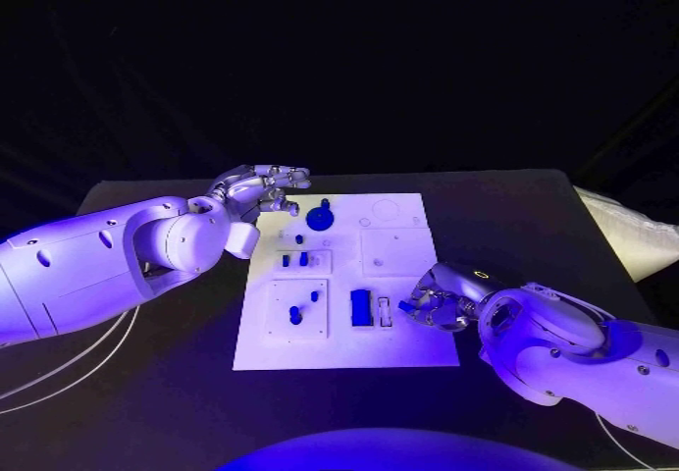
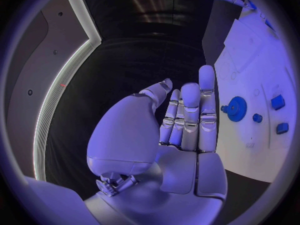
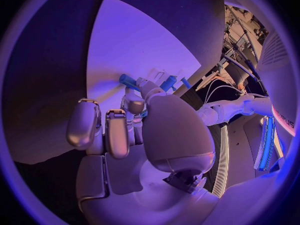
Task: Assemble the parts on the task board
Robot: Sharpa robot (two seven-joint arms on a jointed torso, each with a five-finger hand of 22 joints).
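Note:
The white task board lies mid-table. On it sit a blue gear, two small blue pegs, another blue peg and a blue block. My left hand hovers over the board's far left corner, holding nothing. In the left wrist view its fingers are straight, beside the gear. My right hand is at the board's right side, next to the block, fingers curled. It pinches a small blue part, which shows between thumb and fingers.
A white slot stands beside the blue block. Square panels lie at the board's near left and middle right. Black table surrounds the board. A pale object lies off the table's right edge.

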